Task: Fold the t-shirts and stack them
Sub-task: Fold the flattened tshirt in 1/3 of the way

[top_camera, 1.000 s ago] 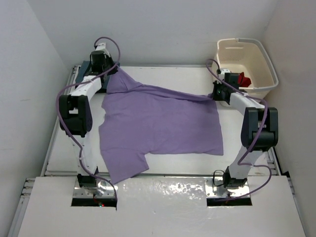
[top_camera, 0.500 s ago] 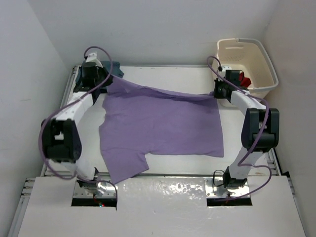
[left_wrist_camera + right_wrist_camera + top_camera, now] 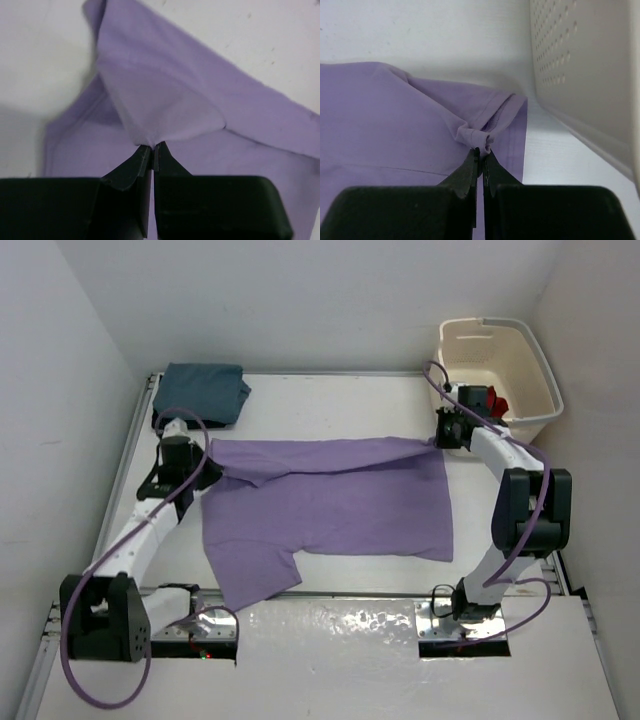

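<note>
My left gripper [image 3: 152, 148] is clenched on a pinch of the lavender shirt [image 3: 330, 505], and the cloth rises from my tips in a smooth peaked fold. My right gripper [image 3: 481, 150] is clamped just as tight on a small bunched roll of hem near the shirt's corner. Between the two pinches the far edge is doubled over in a narrow band. The rest lies flat across the middle of the table [image 3: 330, 400], one sleeve jutting out at the near left. A teal shirt [image 3: 205, 390] sits folded in the far left corner; a red shirt [image 3: 491, 400] shows in the cream basket [image 3: 520, 350] just beyond my right wrist
</note>
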### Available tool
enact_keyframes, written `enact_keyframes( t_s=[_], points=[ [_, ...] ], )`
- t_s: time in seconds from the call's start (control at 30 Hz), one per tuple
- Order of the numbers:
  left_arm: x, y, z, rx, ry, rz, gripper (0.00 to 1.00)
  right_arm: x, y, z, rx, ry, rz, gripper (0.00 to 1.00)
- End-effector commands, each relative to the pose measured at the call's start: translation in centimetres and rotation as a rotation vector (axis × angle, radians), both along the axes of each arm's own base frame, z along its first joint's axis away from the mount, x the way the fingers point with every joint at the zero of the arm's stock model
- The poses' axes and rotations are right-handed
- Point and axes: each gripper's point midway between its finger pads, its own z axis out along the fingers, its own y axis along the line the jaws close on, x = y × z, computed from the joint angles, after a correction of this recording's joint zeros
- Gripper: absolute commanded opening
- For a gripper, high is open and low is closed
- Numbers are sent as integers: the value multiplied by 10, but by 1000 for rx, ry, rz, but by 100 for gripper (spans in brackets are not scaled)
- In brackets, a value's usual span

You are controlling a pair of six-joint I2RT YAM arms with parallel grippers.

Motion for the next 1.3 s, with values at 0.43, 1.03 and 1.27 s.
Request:
enact_keyframes(
  t_s=[0.43, 1.03, 1.27],
  points=[
    [-71, 6, -31, -60, 174, 127, 0, -27, -13, 8, -35, 106, -71, 0],
    [-65, -5, -10, -79, 244, 63, 100, -61, -12, 11, -79, 53, -106, 96],
    [9, -32, -2, -149, 115, -55, 100, -46, 52, 5, -66, 14, 85, 99]
  ],
)
